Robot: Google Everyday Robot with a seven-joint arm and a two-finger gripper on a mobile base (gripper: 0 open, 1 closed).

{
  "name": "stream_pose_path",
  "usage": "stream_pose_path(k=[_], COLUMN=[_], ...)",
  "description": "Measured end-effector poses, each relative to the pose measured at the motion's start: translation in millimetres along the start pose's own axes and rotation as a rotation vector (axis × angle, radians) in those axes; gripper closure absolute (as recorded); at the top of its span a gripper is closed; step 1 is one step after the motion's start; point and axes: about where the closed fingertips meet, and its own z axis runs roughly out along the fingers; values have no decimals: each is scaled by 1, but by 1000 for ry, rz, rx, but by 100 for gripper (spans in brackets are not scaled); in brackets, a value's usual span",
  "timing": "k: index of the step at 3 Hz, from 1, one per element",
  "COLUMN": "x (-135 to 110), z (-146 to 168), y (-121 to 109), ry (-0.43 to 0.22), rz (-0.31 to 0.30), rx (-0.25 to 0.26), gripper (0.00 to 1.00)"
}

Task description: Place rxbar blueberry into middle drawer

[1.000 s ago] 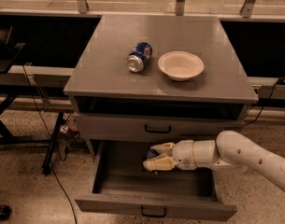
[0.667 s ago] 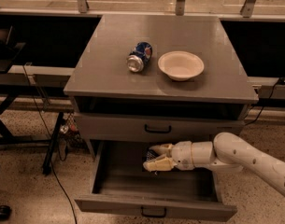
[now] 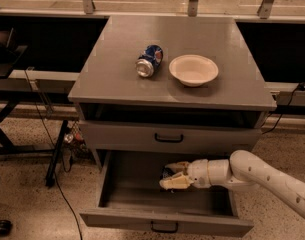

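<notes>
**Asker:** Where is the snack bar?

**Describer:** In the gripper (image 3: 165, 177), clamped between its two cream-coloured fingers (image 3: 178, 167). Only a small dark sliver of the snack bar (image 3: 166, 172) shows between them. The gripper reaches in from the right on a smooth white arm (image 3: 262, 171).

**Asker:** And how does that sit against the drawer?

**Describer:** The drawer (image 3: 142, 194) is pulled out at the bottom of a grey cabinet (image 3: 107, 79). The gripper hangs inside its opening, towards the back and a little right of centre, so the tray floor lies straight below the bar. I judge that a short drop or a plain release would land it inside. Too little of the bar shows to tell which way its long side runs.

**Asker:** What is the drawer like?

**Describer:** It is a wide, boxy grey tray with flat walls and a matte floor, with a curved black handle at the front. Just above it is a closed drawer front (image 3: 142, 134) with a similar handle.

**Asker:** Anything else?

**Describer:** On the cabinet top, well apart from the gripper, a dented blue soda can (image 3: 149, 60) lies on its side beside a shallow pale bowl (image 3: 193, 69).
</notes>
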Motion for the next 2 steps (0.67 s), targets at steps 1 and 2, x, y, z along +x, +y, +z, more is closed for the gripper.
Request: stream_pose_path(k=[1, 2], x=[19, 35], z=[3, 11], y=[-14, -30], ry=[6, 18], rz=[34, 74], rx=[15, 39], gripper=[100, 100])
